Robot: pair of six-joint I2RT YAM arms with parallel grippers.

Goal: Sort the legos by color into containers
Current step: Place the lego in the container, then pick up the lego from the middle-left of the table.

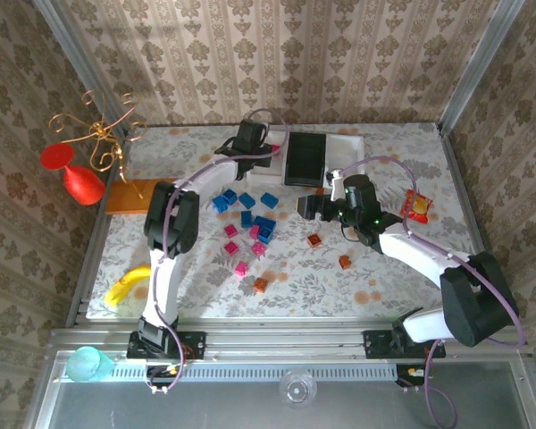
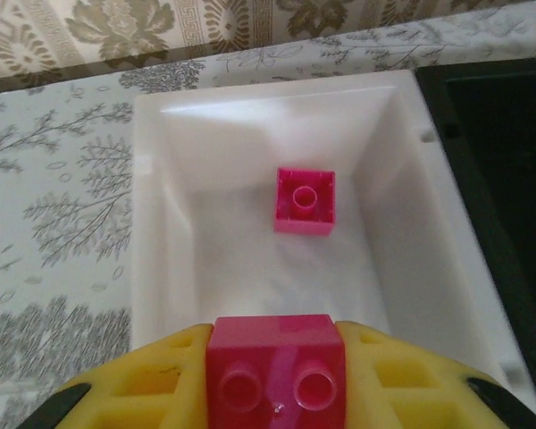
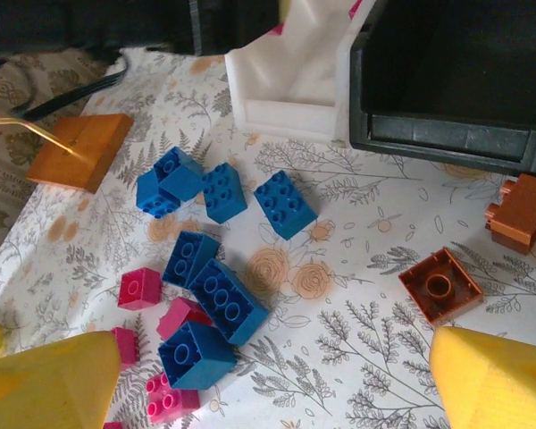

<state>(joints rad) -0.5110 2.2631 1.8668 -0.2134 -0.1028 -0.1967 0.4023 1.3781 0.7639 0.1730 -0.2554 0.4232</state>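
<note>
My left gripper [image 2: 275, 362] is shut on a pink lego [image 2: 277, 344] and holds it over the left white container [image 2: 152, 223]. One pink lego [image 2: 305, 199] lies on that container's floor. From above, the left gripper [image 1: 248, 138] sits at the back, beside the black container [image 1: 304, 158]. My right gripper [image 1: 308, 207] hangs open over the table. Under it lie blue legos [image 3: 223, 299], pink legos [image 3: 140, 289] and orange-brown legos [image 3: 439, 284]. Nothing is between its fingers [image 3: 496, 375].
A flat orange board [image 1: 129, 198] lies at the left, with a red glass and gold wire stand [image 1: 80, 170] beyond it. A snack packet [image 1: 416, 206] is at the right. A banana [image 1: 125, 286] rests near the front left edge. More orange-brown bricks [image 1: 345, 262] lie nearer the front.
</note>
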